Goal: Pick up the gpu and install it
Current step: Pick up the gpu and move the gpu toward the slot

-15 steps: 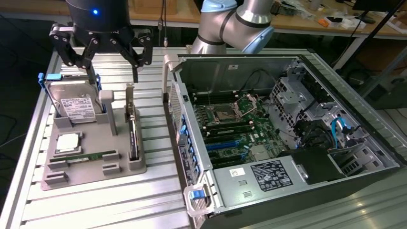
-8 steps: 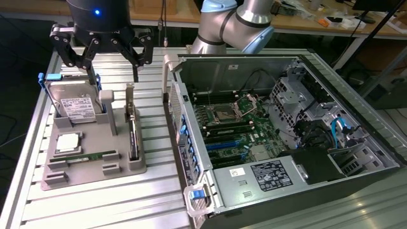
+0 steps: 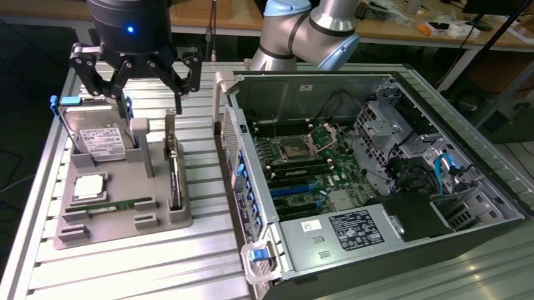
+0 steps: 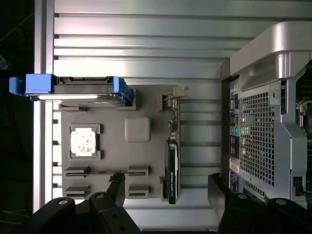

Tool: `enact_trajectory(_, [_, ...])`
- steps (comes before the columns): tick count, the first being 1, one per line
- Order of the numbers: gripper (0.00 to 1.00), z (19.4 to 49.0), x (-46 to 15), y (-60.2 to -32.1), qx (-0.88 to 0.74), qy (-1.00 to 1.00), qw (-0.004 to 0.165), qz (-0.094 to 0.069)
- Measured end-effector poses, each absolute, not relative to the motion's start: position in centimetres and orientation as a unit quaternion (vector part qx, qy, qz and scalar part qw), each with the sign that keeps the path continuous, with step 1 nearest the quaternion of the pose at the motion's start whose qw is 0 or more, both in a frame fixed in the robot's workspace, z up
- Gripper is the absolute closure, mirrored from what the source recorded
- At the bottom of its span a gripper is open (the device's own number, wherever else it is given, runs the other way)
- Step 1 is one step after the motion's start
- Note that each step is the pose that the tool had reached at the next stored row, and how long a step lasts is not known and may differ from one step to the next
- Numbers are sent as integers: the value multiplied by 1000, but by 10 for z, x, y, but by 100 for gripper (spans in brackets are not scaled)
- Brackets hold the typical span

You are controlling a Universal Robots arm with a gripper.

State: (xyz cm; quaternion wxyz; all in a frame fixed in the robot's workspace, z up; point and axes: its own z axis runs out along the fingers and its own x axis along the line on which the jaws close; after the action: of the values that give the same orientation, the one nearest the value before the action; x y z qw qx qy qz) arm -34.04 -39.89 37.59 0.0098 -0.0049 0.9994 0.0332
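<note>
The gpu [image 3: 174,169] is a thin dark card standing on edge in a slot at the exterior view's right side of the grey holder [image 3: 125,215], its silver bracket at the far end. My gripper [image 3: 136,84] hangs open above the holder's far end, well clear of the card. In the wrist view the gpu [image 4: 172,168] lies roughly in line between my two spread fingertips [image 4: 117,181], nearer the one beside the computer case, and nothing is held. The open computer case [image 3: 467,187] lies to the exterior view's right of the holder, with its motherboard [image 3: 304,162] exposed.
The holder [image 4: 112,146] also carries a silver hard drive [image 3: 100,140] in a blue frame, a processor chip [image 3: 89,186] and a narrow green memory stick [image 3: 117,205]. The slatted aluminium table [image 3: 125,269] bears everything. The case's perforated wall [image 4: 258,136] stands close beside the gpu.
</note>
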Motion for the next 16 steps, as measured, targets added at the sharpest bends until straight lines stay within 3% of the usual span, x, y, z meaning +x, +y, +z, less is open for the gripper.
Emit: enact_trajectory(16, [22, 347, -340, -399, -5, 999, 10, 33])
